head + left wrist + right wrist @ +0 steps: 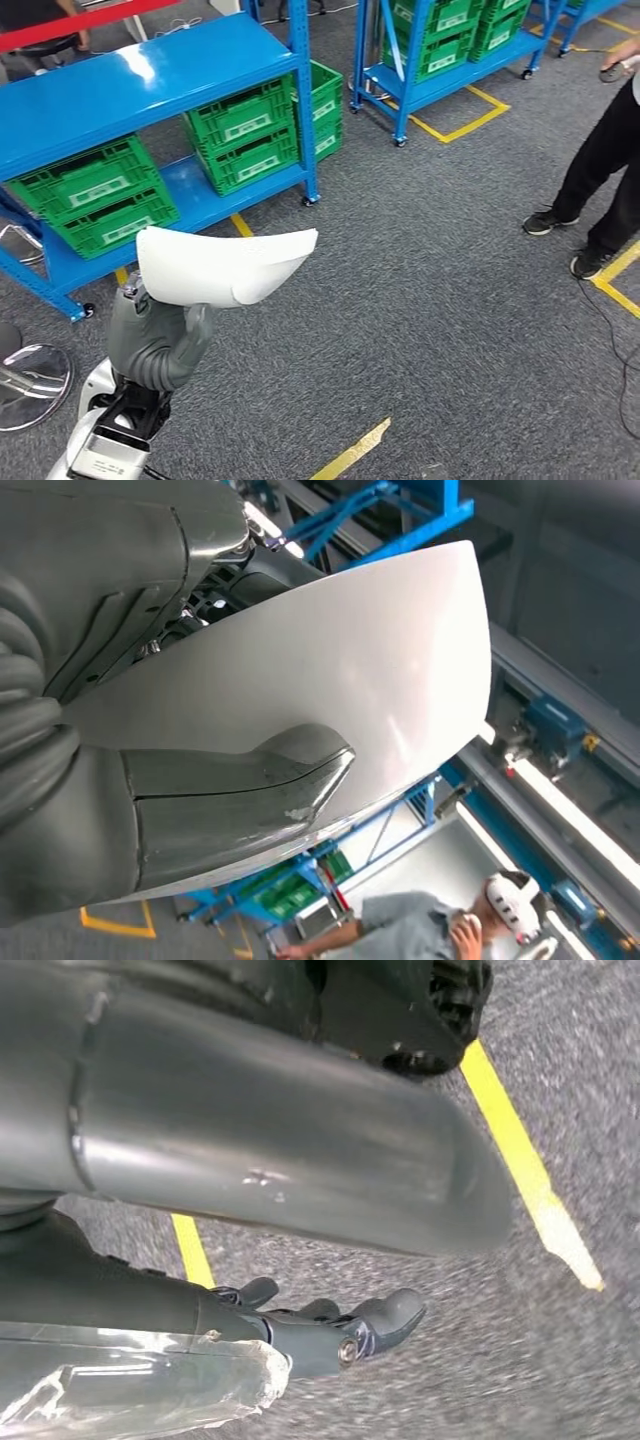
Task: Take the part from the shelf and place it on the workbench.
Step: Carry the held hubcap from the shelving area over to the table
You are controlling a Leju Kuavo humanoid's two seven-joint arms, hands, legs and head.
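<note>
Head view: a white curved part (pixel 226 262) is gripped from below by the left hand (pixel 162 340) and held up over grey carpeted floor (pixel 423 300), in front of a blue shelf (pixel 151 75) on whose lower level green crates (pixel 241 135) are stacked. Yellow floor lines (pixel 351 450) are seen near the arm, and a person's legs (pixel 596 190) in dark trousers are seen at the right, well apart from the part.

Left wrist view: the part (pixel 340 670) is clamped between the thick grey thumb (pixel 249 790) and the darker fingers (pixel 249 570) behind it. A person (pixel 423 930) in grey is seen beyond.

Right wrist view: the right hand (pixel 332 1325) is seen hanging over the carpet with fingers extended and nothing held.
</note>
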